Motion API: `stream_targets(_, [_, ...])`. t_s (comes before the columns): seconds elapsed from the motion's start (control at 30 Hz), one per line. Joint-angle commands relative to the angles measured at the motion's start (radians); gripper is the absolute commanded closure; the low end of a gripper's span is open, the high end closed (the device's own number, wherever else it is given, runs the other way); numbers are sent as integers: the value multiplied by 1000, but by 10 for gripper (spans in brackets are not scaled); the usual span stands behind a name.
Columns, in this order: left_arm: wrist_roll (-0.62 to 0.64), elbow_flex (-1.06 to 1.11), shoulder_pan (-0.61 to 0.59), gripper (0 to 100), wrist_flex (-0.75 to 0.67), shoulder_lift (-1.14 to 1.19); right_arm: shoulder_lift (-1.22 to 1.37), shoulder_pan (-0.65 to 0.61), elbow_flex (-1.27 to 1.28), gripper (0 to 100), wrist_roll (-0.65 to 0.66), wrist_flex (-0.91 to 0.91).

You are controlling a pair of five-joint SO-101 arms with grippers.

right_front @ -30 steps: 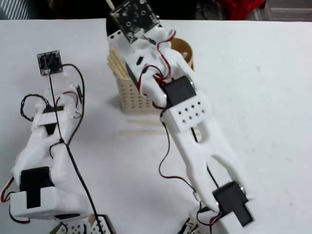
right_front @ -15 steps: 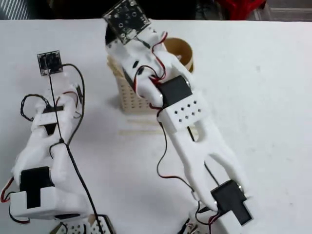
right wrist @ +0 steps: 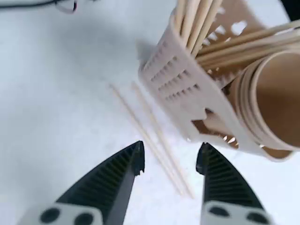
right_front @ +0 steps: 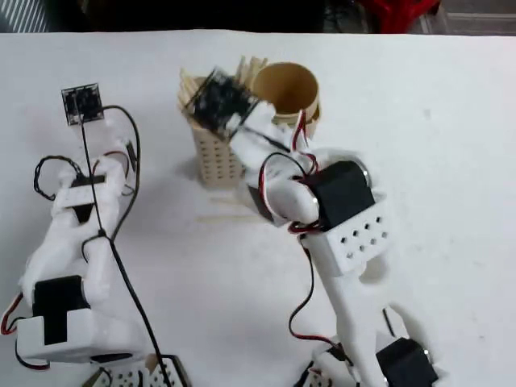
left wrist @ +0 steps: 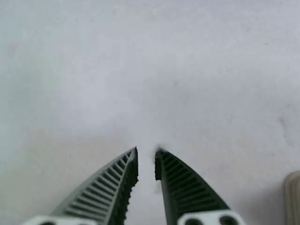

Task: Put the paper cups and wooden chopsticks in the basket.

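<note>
Right wrist view, seen from my spot by the bench: what is the right gripper [right wrist: 169,157] doing?

It is hanging low over the table [right wrist: 56,93] with its jaws only partly open, gripping nothing. Two loose chopsticks [right wrist: 152,136] are lying flat on the table side by side, and the gap between the jaws is lining up over their near ends. Judgement: it is opening that far so as to straddle both sticks in one pinch.

And where are the rest of the task's things sitting?

The basket [right wrist: 185,89] is standing just alongside the loose pair. The other chopsticks [right wrist: 194,18] are leaning upright inside it, fanning over the rim. The paper cups [right wrist: 272,103] are nesting in a stack and appear to be sitting in the same basket, their rims poking above its wall. I am judging the task nearly done, with the two sticks on the table waiting.

What is the left gripper [left wrist: 146,161] doing?

It is pointing down at bare table, well apart from the basket. Its jaws are drawn to a thin slit with nothing between them. My guess is it is keeping clear, since the right arm is the one near the work.

Any risk worth noting?

Thin round sticks lying flat are offering little to grip. One may be rolling away as the jaws close.
</note>
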Motion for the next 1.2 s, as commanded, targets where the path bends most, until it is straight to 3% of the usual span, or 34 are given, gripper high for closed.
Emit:
stream_targets(0.0, [2, -54, 13, 914, -5, -4, -39, 65, 166, 811, 192, 62])
stream_targets(0.1, [2, -52, 13, 914, -5, -4, -39, 133, 396, 811, 325, -38])
stream_targets(0.2, [2, -52, 13, 914, -5, -4, -30, 200, 614, 811, 408, -248])
stream_targets(0.5, [2, -54, 13, 914, -5, -4, -27, 288, 1057, 809, 549, -811])
stream_targets(0.77, [2, -54, 13, 914, -5, -4, 71, 407, 1028, 808, 592, -941])
stream_targets(1.17, [2, -52, 13, 914, -5, -4, 420, 427, 852, 810, 591, -1081])
